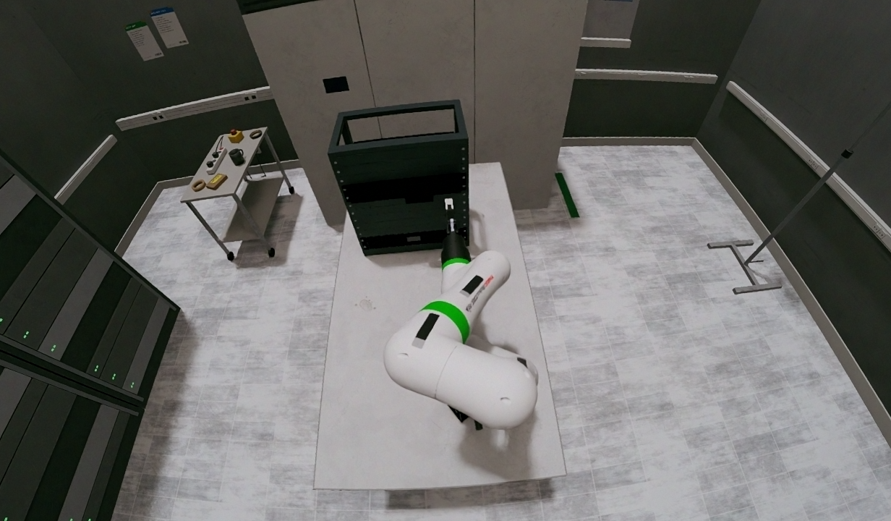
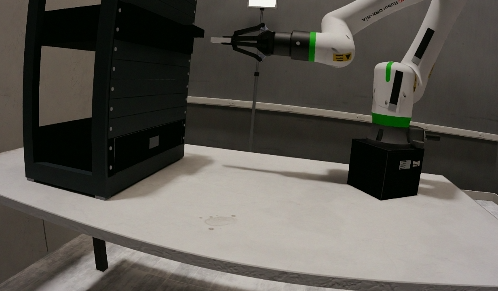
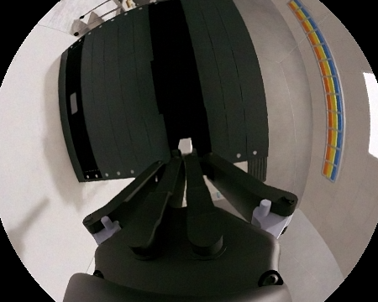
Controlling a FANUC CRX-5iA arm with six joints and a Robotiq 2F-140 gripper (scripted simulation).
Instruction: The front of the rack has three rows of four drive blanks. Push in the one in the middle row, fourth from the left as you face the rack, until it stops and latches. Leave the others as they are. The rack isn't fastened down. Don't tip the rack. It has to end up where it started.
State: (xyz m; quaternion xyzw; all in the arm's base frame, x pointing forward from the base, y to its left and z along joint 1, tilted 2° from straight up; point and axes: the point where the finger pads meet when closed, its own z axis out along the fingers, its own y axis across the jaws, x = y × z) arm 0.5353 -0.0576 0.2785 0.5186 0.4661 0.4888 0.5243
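The arm, lettered "Robot CRX-5iA", is reaching level toward the dark rack standing on the table, its gripper pinched together on nothing and hanging just apart from the rack's upper right front, where the target blank is too dark to single out.

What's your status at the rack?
End effector shut, empty, level, short of the black open-frame rack. One blank juts out. Nothing between.
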